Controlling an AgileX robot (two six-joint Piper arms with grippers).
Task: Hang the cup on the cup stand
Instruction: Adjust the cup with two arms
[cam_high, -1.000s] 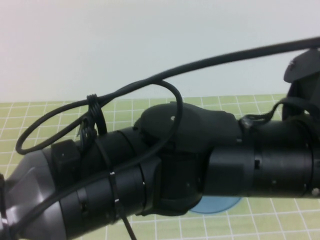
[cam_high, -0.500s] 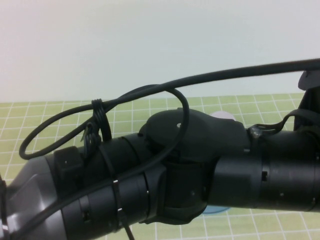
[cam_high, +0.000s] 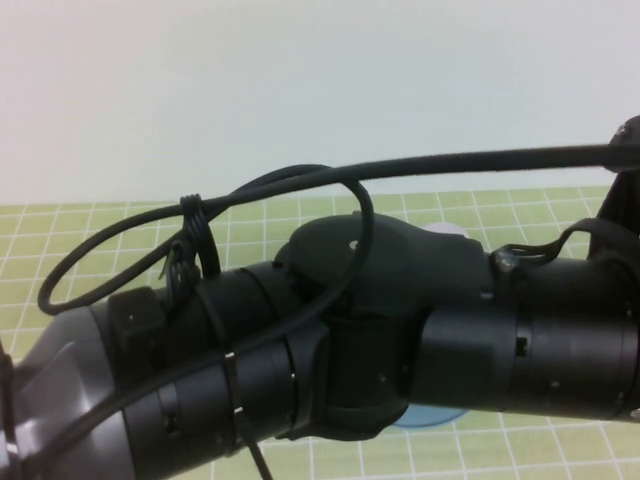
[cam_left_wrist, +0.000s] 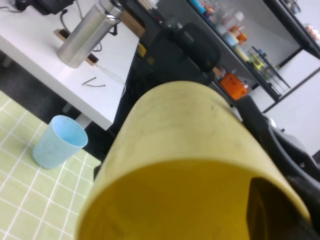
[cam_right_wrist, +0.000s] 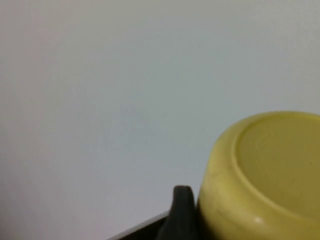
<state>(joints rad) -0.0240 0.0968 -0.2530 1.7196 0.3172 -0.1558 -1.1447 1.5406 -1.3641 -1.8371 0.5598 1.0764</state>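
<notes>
Occupying nearly the whole left wrist view, the yellow cup (cam_left_wrist: 185, 150) lies with its open mouth turned toward that camera and its tapered body pointing away. The left gripper (cam_left_wrist: 286, 200) is closed down on the cup at the rim: one dark finger (cam_left_wrist: 270, 200) shows inside the mouth against the inner wall, and dark gripper structure runs along the outside of the same wall, so the thin plastic is pinched between them. In the right wrist view the closed bottom of the cup (cam_right_wrist: 272, 175) faces the camera, and a dark tip of the right gripper (cam_right_wrist: 182, 212) stands directly beside the cup's side wall, touching it or very nearly so. Only this one part is in view; the right gripper stands fully open, and whether it has any hold on the cup cannot be determined. In the high view one black arm, the left, stretches across close in front of the lens from the lower left to the right edge, with a black cable (cam_high: 300, 190) looped over it; the cup and both grippers are hidden there. Below the arm a narrow sliver of the blue base of the cup stand (cam_high: 435, 418) shows on the green grid mat (cam_high: 120, 225); its posts are hidden. A pale blue cup (cam_left_wrist: 57, 142) stands upright on the mat, well apart from the yellow cup. Beyond the mat, a steel flask (cam_left_wrist: 87, 32) rests on a white table (cam_left_wrist: 45, 60).
</notes>
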